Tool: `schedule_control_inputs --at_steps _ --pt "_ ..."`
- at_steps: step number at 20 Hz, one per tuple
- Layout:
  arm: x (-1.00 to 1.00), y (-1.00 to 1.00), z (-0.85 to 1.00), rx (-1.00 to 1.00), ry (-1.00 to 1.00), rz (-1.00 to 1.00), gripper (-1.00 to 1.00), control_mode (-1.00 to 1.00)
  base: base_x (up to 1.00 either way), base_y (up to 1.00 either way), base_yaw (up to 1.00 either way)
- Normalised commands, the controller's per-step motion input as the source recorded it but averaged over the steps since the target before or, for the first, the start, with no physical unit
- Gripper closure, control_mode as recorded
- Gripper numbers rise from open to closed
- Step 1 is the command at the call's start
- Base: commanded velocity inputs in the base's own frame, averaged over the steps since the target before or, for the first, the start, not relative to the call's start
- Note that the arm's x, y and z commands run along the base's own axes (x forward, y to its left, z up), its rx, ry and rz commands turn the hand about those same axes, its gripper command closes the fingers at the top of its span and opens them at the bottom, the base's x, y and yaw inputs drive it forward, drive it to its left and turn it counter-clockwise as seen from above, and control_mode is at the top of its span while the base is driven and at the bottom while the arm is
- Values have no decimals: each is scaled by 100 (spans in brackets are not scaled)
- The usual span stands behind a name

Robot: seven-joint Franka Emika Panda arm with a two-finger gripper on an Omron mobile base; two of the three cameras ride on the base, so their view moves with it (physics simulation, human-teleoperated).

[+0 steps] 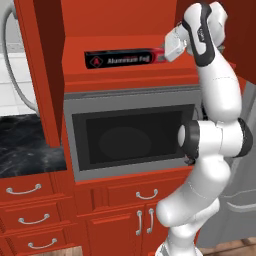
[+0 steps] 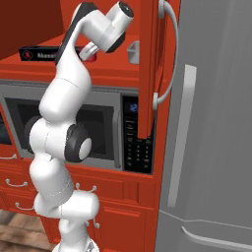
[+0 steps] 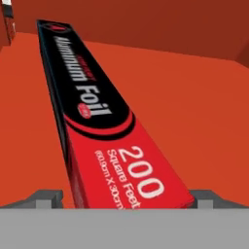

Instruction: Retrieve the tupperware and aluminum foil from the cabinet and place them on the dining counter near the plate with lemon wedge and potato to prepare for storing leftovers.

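arm raised high, elbow bent | end effector (image 1: 167, 50) tilted downward, fingers spread apart

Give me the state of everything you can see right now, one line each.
cabinet: door open.
aluminum foil: lying flat on the cabinet shelf, its red end between the hand's fingers.
tupperware: upright on the same shelf.
hand: at the foil's end; grip cannot be told.
microwave: door closed.

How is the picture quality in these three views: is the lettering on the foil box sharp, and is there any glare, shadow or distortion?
Left base view: the aluminum foil lettering is small and soft, barely legible; the microwave door shows a dim round reflection.
Right base view: the cabinet door edge looks straight.
Hand view: the lettering is large and legible, stretched by steep perspective; even light, no glare.
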Motion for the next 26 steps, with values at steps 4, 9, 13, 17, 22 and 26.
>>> schedule_control_inputs --at_steps 4,9,13,17,22,26 --pt "26 5 -1 0 0 18 -100 -100 0 0 0" --pt "33 8 -10 0 0 12 -100 -100 0 0 0" --pt "20 20 -54 -1 0 10 -100 -100 0 0 0" --pt "8 26 -82 -2 0 8 100 -100 0 0 0" --pt "0 15 -68 -1 -2 7 100 -100 0 0 0" --pt "-14 0 -52 0 -10 1 100 -100 0 0 0"
